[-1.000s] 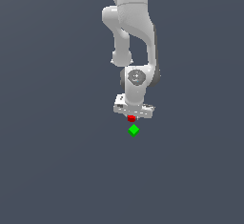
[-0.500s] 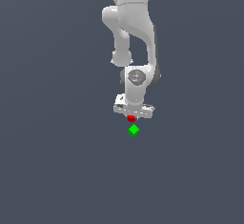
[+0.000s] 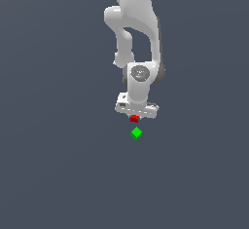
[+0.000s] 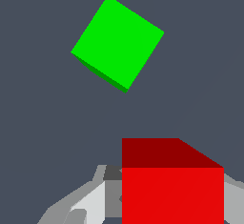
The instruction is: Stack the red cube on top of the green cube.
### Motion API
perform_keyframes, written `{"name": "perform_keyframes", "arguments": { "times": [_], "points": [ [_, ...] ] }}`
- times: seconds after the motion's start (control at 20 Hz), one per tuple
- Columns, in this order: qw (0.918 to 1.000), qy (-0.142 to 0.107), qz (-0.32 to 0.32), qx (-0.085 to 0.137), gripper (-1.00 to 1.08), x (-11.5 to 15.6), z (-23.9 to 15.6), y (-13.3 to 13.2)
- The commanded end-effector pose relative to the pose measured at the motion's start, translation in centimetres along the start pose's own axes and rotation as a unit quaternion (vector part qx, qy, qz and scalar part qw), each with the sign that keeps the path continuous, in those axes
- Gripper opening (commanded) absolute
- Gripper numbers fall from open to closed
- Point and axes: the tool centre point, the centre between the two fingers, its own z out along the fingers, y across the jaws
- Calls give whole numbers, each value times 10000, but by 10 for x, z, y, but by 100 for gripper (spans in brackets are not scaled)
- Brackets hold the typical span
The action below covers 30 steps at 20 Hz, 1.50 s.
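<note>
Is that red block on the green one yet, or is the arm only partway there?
Partway. Done: the gripper has reached the red cube, which sits between its fingers in the wrist view. In hand: the grasp; I cannot tell whether it has closed or lifted. Left: placing it on the green cube, which stands apart with nothing on top.

Glossy white robot arm [image 3: 136, 23] of rounded, tube-like segments with soft grey shading, no cables or printed markings visible. Lowest white wrist housing [image 3: 140, 79] carries a round grey cap with a darker centre, and a dark grey band shows at its edge on the exterior view's right. Below it, a flat, wide white gripper [image 3: 135, 113] body with a small dark screw dot. Wrist view shows light grey and white angular finger parts [image 4: 90, 201] with a darker grey recess.
</note>
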Motion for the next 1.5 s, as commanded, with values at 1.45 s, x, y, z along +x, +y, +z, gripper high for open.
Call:
{"name": "perform_keyframes", "arguments": {
  "times": [1.45],
  "points": [
    [10000,11,1,3,-100,34,-49,-9]
  ]
}}
